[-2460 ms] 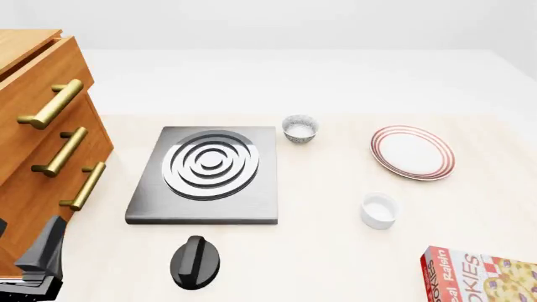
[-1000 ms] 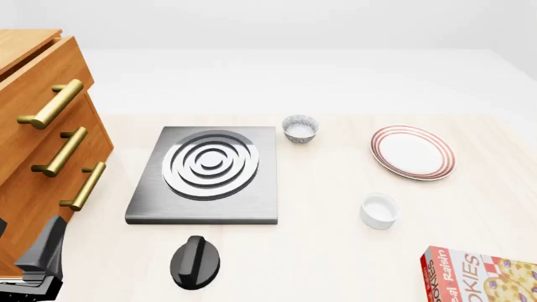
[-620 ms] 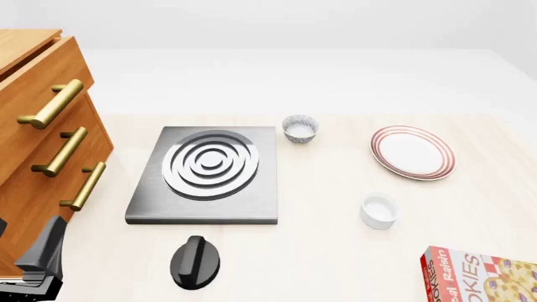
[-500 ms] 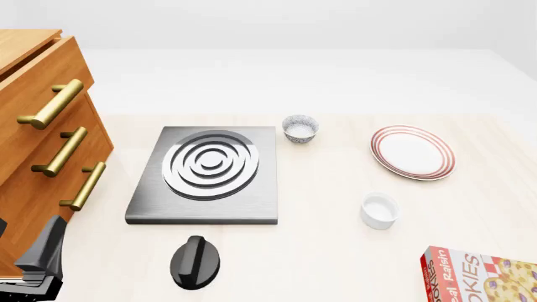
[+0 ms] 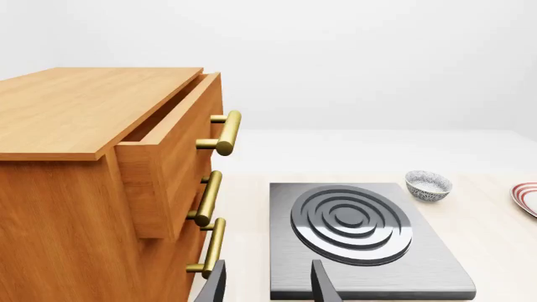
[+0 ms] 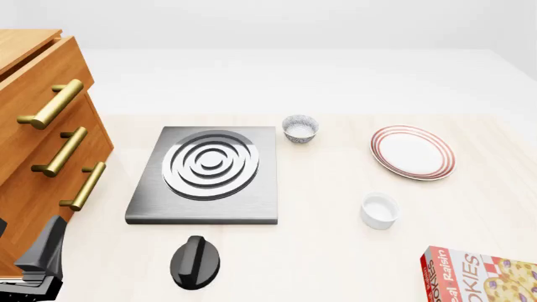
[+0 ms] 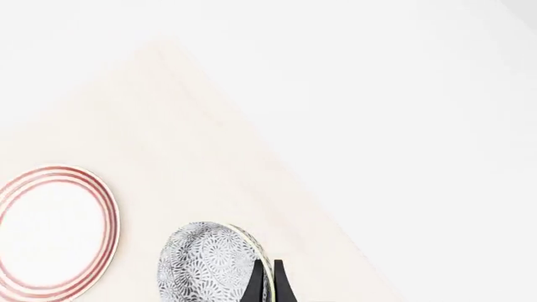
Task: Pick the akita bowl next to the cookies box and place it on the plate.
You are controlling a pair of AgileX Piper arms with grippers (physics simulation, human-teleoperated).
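Observation:
In the right wrist view the akita bowl [image 7: 210, 264], speckled grey and white, is tipped on edge, and my right gripper [image 7: 266, 286] is shut on its rim. The plate [image 7: 55, 233], white with reddish rings, lies on the table a short way beyond the bowl. The front view shows the plate [image 6: 412, 152] at the right and the red cookies box [image 6: 482, 277] at the near right corner, but neither the right gripper nor the held bowl. My left gripper [image 5: 266, 289] is open near the cabinet, with nothing between its fingers.
A second speckled bowl [image 6: 300, 128] stands beside the grey stove burner [image 6: 210, 165]. A plain white cup [image 6: 379, 211] sits between the plate and the cookies box. A wooden cabinet [image 6: 42, 145] with brass handles fills the left side. A black knob [image 6: 195, 261] lies near the front.

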